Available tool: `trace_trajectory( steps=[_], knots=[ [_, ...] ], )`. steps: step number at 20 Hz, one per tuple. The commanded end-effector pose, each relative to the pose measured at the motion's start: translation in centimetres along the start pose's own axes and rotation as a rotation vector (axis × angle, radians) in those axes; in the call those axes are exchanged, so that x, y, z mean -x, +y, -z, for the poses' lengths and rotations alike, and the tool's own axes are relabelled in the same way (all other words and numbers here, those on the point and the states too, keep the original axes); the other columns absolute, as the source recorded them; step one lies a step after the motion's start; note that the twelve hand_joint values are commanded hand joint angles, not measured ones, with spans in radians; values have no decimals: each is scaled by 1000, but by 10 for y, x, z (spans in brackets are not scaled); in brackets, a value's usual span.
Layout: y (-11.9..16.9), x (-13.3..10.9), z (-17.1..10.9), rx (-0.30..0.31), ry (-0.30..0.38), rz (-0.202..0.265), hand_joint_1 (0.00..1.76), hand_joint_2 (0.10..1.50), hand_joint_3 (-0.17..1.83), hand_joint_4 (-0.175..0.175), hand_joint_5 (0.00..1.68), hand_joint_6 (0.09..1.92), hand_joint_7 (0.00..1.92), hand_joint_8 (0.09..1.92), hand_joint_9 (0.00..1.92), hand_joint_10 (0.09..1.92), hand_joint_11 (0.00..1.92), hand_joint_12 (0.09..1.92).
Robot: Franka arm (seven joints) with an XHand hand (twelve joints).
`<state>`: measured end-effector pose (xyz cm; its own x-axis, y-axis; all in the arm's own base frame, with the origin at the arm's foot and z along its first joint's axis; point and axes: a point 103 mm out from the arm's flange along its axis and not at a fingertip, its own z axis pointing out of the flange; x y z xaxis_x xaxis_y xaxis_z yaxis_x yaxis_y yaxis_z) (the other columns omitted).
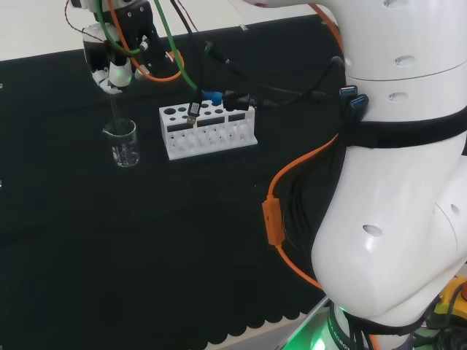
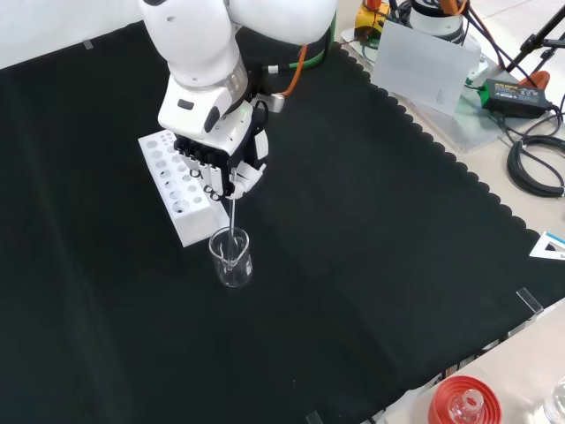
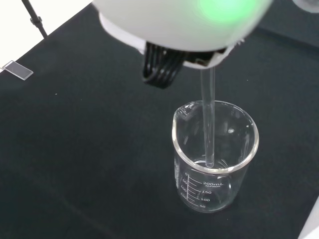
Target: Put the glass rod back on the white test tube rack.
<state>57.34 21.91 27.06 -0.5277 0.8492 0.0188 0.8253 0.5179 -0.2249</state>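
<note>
Fingers (image 2: 231, 177) round rod (image 3: 209, 127) (black cloth (image 2: 371, 230))

The counter (image 2: 371, 265) is covered with black cloth; a white rack (image 2: 173, 187) and a glass beaker (image 2: 231, 258) are borne on it.

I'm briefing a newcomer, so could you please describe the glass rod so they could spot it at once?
In the front view, find the white test tube rack on the black cloth; a clear beaker stands just in front of it. The glass rod is the thin clear stick held upright by the hand, its lower end inside the beaker.
</note>
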Motion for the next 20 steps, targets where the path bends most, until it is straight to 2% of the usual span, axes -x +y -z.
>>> trace_trajectory(
  steps=[1,9,15,20],
  knots=[
    [-5,5,-4,-4,6,-4,1336,492,951,-175,1187,797,1431,715,1709,525,1603,711],
    [-9,14,-9,1,28,-14,1336,492,950,-175,1186,797,1431,715,1709,525,1603,711],
    [-9,15,-7,-13,9,-17,1336,493,949,-175,1185,798,1431,714,1709,525,1603,710],
    [-11,14,-5,17,52,-14,1336,494,948,-175,1185,798,1431,714,1709,525,1603,710]
  ],
)
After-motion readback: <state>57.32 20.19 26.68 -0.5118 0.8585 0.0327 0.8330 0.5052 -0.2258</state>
